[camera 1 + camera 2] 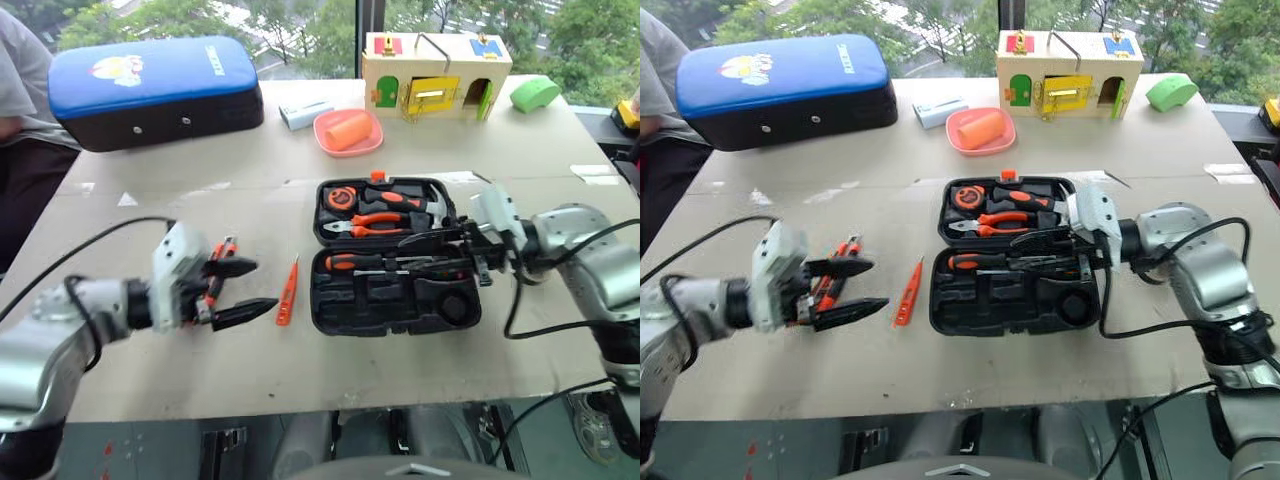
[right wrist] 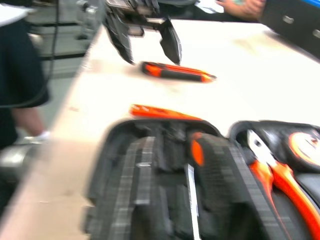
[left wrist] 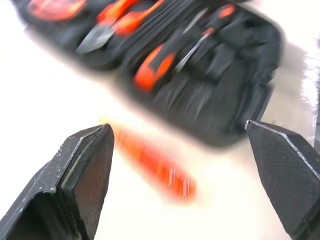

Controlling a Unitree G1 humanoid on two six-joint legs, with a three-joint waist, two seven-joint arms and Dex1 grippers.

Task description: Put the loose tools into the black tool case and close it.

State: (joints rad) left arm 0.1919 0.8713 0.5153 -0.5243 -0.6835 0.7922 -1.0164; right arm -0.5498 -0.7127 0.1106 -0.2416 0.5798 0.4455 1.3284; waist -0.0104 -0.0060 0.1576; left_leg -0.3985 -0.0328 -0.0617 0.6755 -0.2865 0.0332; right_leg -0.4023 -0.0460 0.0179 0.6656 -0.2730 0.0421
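The left tool (image 1: pixel 243 290) hung spread wide and empty low over the table (image 1: pixel 420 375), its two black fingers (image 1: pixel 245 311) pointing toward the case. Just behind those fingers lay the orange-and-black utility knife (image 1: pixel 218 268) on the table, and just beside their tips, toward the case, lay the slim orange tester screwdriver (image 1: pixel 287 290), apart from both. The black tool case (image 1: pixel 392 255) lay open in the middle of the table, both halves flat, the far half holding pliers (image 1: pixel 378 224) and a tape measure (image 1: pixel 341 197), the near half holding two orange-handled screwdrivers (image 1: pixel 352 262). The right tool (image 1: pixel 480 262) hovered at the case's right edge, pointing across it; whether its fingers were apart or together could not be told. Farther back stood a blue-topped padded case (image 1: pixel 150 90), a pink dish (image 1: pixel 347 132) and a wooden latch box (image 1: pixel 436 74)
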